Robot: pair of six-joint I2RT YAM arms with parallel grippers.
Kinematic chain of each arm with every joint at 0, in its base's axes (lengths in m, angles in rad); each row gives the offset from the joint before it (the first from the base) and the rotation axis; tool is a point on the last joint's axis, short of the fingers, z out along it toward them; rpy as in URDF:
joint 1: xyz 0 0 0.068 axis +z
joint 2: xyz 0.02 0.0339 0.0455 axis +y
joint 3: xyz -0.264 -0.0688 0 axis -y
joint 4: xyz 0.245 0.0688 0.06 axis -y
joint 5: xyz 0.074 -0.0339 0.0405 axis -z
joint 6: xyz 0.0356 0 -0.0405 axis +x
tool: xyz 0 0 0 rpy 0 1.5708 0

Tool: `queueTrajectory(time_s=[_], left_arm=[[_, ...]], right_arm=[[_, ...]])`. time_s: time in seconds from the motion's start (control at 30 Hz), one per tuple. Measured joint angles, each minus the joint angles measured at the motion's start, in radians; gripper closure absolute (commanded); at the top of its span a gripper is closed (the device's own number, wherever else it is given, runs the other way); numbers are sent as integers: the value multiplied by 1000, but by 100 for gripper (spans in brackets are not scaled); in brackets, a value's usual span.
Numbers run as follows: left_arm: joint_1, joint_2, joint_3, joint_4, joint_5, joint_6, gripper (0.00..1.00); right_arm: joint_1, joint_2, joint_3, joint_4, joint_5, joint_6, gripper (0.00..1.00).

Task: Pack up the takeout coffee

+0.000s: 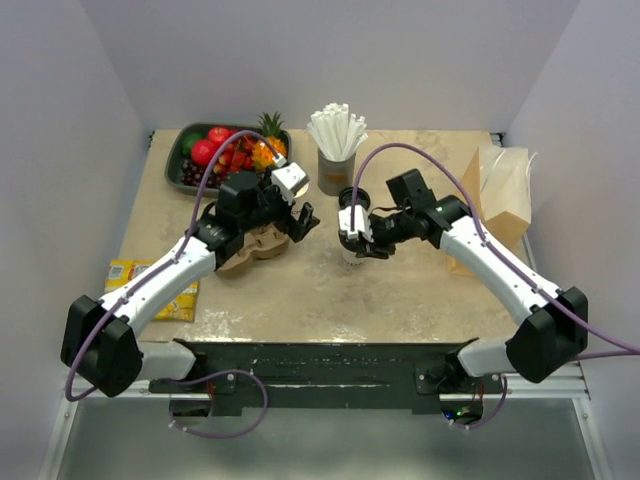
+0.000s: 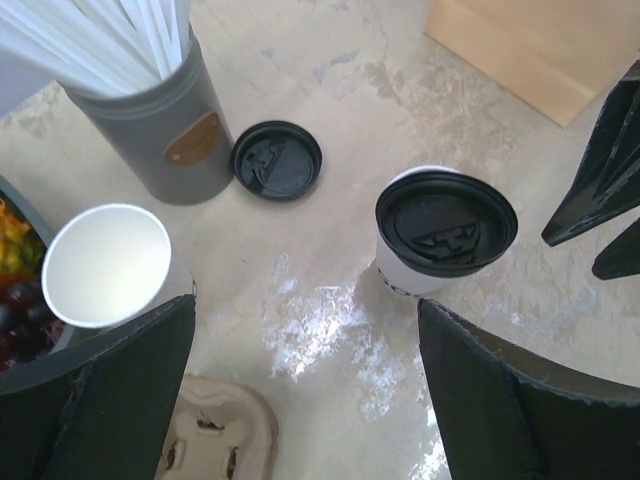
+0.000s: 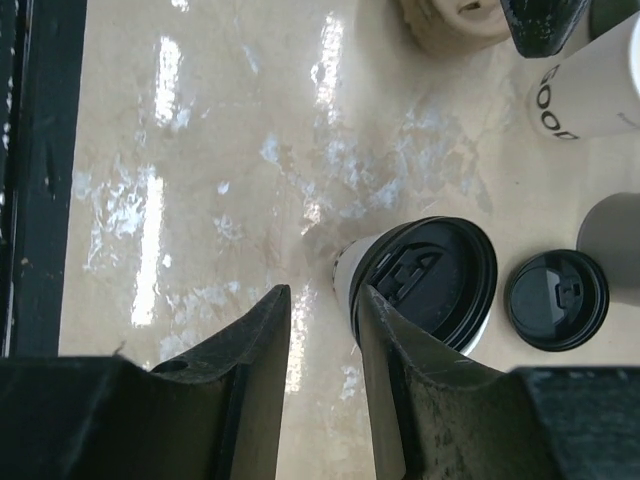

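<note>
The takeout coffee [image 3: 430, 280], a white paper cup with a black lid, stands upright on the table [image 2: 445, 225]. My right gripper [image 3: 324, 292] hangs over it with its jaws narrowly apart. Only bare table shows in the gap. The cup sits just outside the gripper's right finger [image 3: 385, 330], and whether the finger touches the lid's rim is unclear. From above the cup [image 1: 350, 252] is mostly hidden under that gripper. My left gripper [image 2: 305, 310] is wide open with nothing in it. It hovers left of the cup, above the brown pulp carrier [image 2: 215, 430].
A loose black lid [image 2: 277, 160] lies beside the grey cup of straws [image 2: 160, 130]. An open white cup [image 2: 105, 265] stands at the left. A paper bag [image 1: 505, 195] stands at the right, a fruit tray [image 1: 190, 150] at the back left, and a yellow packet [image 1: 150, 285] at the front left.
</note>
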Motion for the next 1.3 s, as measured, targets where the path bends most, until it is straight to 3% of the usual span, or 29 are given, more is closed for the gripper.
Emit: queueTrajectory(time_s=[0.67, 0.87, 1.07, 1.3], left_arm=[[10, -34, -73, 34, -4, -29, 4], [10, -34, -73, 36, -4, -42, 3], [10, -34, -73, 36, -4, -43, 3], [10, -34, -73, 36, -4, -42, 3]], right_arm=[[37, 82, -40, 44, 197, -39, 66], [38, 101, -40, 70, 200, -31, 75], [41, 107, -40, 80, 201, -12, 93], [43, 106, -19, 62, 192, 33, 97]])
